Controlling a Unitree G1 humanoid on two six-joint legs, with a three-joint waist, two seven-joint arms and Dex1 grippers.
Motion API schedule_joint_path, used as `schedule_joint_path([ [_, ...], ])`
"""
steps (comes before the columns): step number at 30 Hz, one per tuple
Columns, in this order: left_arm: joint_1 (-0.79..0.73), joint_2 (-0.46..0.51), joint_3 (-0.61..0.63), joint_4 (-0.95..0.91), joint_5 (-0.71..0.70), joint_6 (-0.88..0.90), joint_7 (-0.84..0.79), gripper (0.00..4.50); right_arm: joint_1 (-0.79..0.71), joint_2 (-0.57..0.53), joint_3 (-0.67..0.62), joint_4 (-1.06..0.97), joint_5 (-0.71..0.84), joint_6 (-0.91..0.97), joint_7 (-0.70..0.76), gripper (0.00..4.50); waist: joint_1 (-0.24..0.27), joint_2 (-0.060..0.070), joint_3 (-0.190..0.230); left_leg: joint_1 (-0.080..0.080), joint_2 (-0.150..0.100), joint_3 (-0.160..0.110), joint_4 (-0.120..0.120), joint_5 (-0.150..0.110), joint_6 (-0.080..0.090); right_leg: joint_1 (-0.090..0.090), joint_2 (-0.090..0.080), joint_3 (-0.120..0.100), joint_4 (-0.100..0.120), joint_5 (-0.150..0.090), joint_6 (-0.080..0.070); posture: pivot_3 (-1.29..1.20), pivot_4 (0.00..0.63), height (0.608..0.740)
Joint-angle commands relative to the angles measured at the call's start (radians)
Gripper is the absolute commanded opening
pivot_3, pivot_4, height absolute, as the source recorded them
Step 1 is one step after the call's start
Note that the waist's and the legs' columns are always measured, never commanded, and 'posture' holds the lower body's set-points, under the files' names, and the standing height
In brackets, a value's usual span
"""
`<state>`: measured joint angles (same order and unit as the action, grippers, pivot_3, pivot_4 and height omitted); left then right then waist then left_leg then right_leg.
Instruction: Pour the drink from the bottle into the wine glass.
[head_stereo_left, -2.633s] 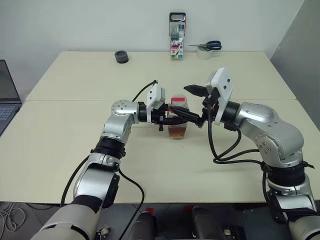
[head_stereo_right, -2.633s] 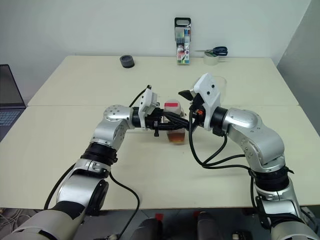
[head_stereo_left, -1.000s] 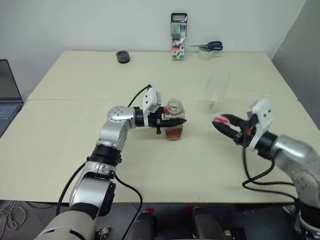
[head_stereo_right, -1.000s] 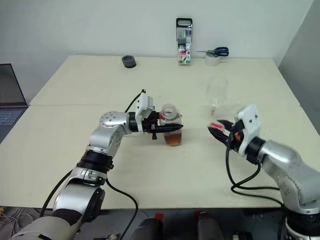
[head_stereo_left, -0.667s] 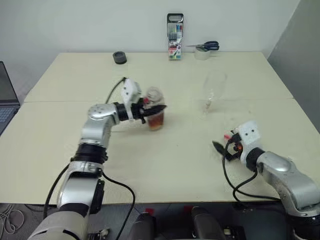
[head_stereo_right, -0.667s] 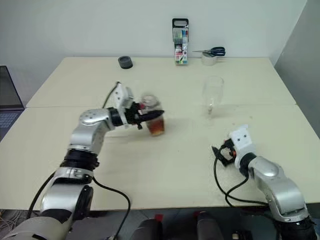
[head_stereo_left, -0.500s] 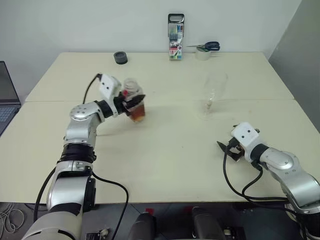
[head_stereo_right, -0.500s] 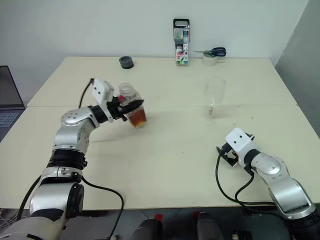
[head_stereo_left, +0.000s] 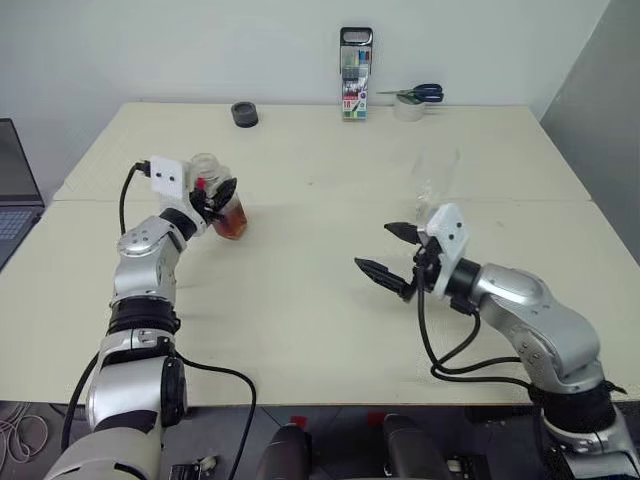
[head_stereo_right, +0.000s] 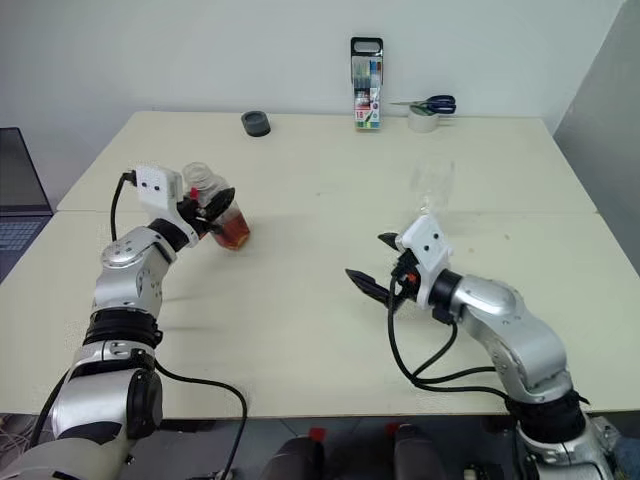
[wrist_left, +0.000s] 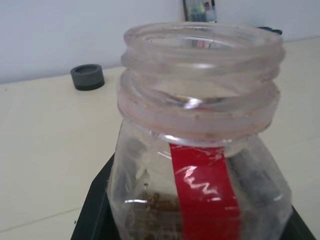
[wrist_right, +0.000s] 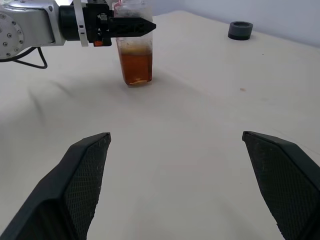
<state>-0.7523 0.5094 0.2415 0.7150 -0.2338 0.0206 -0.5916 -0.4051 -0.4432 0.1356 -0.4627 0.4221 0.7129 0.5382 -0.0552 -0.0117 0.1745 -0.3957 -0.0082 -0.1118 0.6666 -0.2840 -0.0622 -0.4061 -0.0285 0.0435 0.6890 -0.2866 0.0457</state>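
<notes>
The bottle (head_stereo_left: 222, 200) is clear plastic with a red label strip and an open neck (wrist_left: 202, 47), and stands upright at the table's left. The amber drink (wrist_right: 135, 67) fills its lower half. My left gripper (head_stereo_left: 224, 192) is shut on the bottle's upper body, with black fingers (wrist_left: 95, 210) on both sides. Whether the bottle's base touches the table I cannot tell. The wine glass (head_stereo_right: 432, 186) stands clear and upright, right of centre. My right gripper (head_stereo_left: 376, 248) hovers in front of the glass, open and holding nothing, its wide-spread fingers (wrist_right: 82, 175) pointing towards the bottle.
A pack of coloured pens (head_stereo_left: 355, 88) stands at the back edge. Beside it lie scissors on a tape roll (head_stereo_left: 410, 100). A dark round cap-like object (head_stereo_left: 243, 114) sits at the back left. A laptop (head_stereo_left: 12, 195) is at the far left. A seam (head_stereo_left: 330, 200) crosses the table.
My left gripper has carried the bottle from the table's middle to the left. My right gripper dropped to the near right, opened, and has swung back towards the middle.
</notes>
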Motion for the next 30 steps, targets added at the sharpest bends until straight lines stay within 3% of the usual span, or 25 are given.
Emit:
schedule_joint_path([
  [1, 0.015, -0.01, 0.01, -0.054, -0.018, 0.021, 0.015, 1.65, -0.044, 0.022, 0.018, 0.003, -0.007, -0.013, 0.004, 4.5, 0.002, 0.0, 0.0, 0.0, 0.0, 0.0, 0.0, 0.0, 0.0, 0.0, 0.0, 0.0, 0.0, 0.0, 0.0, 0.0, 0.15, 0.74],
  [3, 0.031, -0.013, 0.003, -0.058, -0.014, 0.028, 0.019, 1.65, -0.057, 0.031, 0.026, 0.012, -0.014, -0.014, 0.007, 4.5, 0.001, 0.0, 0.0, 0.0, 0.0, 0.0, 0.0, 0.0, 0.0, 0.0, 0.0, 0.0, 0.0, 0.0, 0.0, 0.0, 0.15, 0.74],
  [12, 0.065, -0.014, -0.014, -0.073, 0.0, 0.023, 0.016, 4.46, -0.056, 0.033, 0.042, 0.01, -0.026, -0.014, 0.008, 4.5, -0.002, 0.0, -0.001, 0.001, 0.0, 0.0, 0.0, 0.0, 0.0, 0.0, 0.0, 0.0, 0.001, 0.0, 0.0, 0.0, 0.15, 0.74],
  [19, 0.094, -0.03, -0.033, -0.06, 0.028, -0.012, 0.024, 4.46, -0.017, 0.017, 0.082, 0.015, -0.113, -0.071, -0.006, 4.5, -0.002, 0.0, -0.001, 0.001, 0.0, 0.0, 0.0, 0.0, 0.0, 0.0, 0.0, 0.0, 0.001, 0.0, 0.0, 0.0, 0.15, 0.74],
  [30, 0.204, -0.047, -0.036, -0.122, 0.033, -0.067, 0.051, 4.46, 0.145, 0.063, 0.064, 0.092, -0.287, -0.321, -0.115, 4.5, 0.0, -0.001, -0.001, 0.002, 0.0, 0.001, -0.001, 0.0, 0.0, 0.0, 0.0, 0.0, 0.001, 0.0, 0.0, 0.0, 0.15, 0.74],
])
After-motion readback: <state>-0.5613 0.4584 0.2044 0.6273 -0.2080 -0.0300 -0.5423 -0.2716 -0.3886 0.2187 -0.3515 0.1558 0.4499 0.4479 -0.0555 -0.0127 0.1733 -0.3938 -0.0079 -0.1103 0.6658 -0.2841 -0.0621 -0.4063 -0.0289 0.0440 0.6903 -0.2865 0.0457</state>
